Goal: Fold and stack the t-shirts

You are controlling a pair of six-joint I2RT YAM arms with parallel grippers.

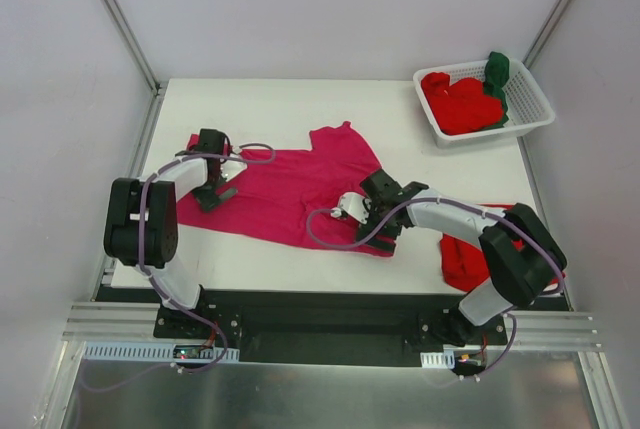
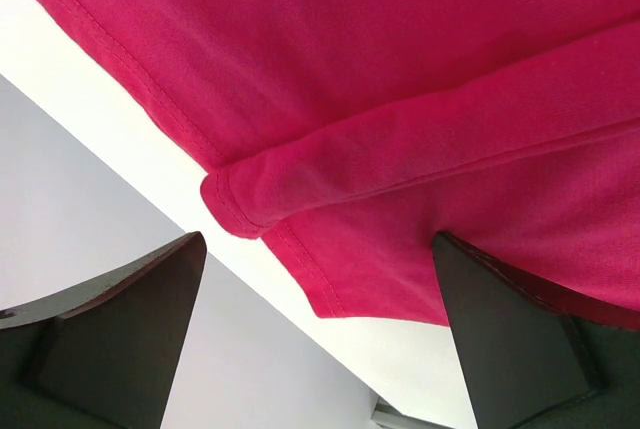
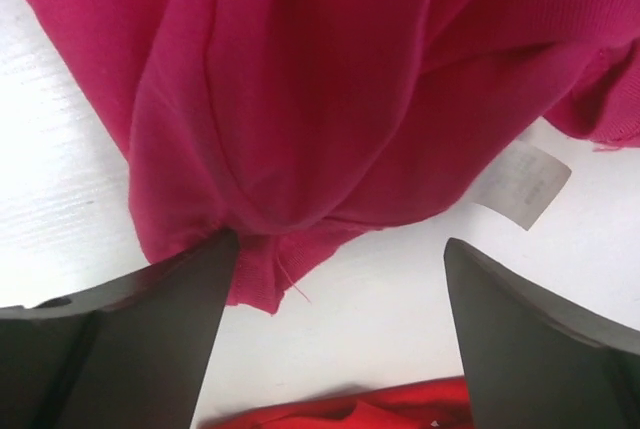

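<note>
Left tool [image 2: 320, 339]: jaws wide apart over the pink shirt's [image 1: 290, 184] folded hem, near the tabletop's [image 1: 270, 104] left edge.
Pink shirt: spread across the tabletop's middle.
Right tool [image 3: 335, 319]: jaws apart at the shirt's near right corner.
Red shirt [image 1: 462, 261]: folded at the near right edge.
Basket [image 1: 535, 104]: far right corner, holding red shirts [image 1: 460, 104] and a green shirt [image 1: 497, 74].

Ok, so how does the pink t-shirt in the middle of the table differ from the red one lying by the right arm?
The pink t-shirt is magenta, the red t-shirt bright red. The pink t-shirt lies spread wide; the red t-shirt is folded compactly. The pink one shows almost whole mid-table; the red one is partly hidden by the right arm. Both rest on the table, outside the basket.
</note>
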